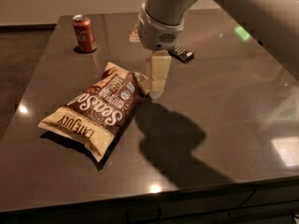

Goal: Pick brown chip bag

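Hovering hand [156,91]: points down over the middle of the bench [224,101], just beside the far right corner of the brown chip bag [100,108]; contact cannot be told.
Hand state: cannot tell whether clenched or released.
Brown chip bag: lies flat, slanting from near the left edge toward the bench's middle; tan ends, dark brown middle with white script.
Red soda can [84,33]: upright near the far left corner.
Black candy bar [181,54]: flat toward the far edge, beyond the hand.
Shadow [170,139]: dark, right of the bag, reaching toward the near edge.
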Robot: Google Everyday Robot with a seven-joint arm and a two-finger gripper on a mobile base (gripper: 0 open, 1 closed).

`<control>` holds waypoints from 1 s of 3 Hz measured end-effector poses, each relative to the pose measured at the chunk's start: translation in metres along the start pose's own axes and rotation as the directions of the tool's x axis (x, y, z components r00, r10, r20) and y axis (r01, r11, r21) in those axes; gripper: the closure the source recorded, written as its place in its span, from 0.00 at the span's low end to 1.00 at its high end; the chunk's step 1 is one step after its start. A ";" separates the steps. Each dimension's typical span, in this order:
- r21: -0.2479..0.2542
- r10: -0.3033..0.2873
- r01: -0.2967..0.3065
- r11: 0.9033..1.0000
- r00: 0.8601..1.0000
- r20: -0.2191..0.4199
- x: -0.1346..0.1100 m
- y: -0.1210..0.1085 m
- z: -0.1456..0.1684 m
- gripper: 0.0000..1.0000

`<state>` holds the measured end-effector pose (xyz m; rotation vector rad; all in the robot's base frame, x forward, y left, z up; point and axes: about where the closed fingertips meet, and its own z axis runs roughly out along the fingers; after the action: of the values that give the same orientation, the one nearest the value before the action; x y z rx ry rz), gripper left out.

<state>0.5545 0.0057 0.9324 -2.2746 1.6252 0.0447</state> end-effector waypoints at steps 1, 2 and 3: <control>-0.045 -0.087 0.086 0.995 0.996 -0.007 -0.024 -0.002 0.019 0.00; -0.088 -0.149 0.147 0.985 0.989 -0.016 -0.040 -0.002 0.038 0.00; -0.132 -0.191 0.185 0.974 0.981 -0.036 -0.048 -0.001 0.058 0.00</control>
<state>0.5490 0.0665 0.8889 -2.5362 1.4596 0.0490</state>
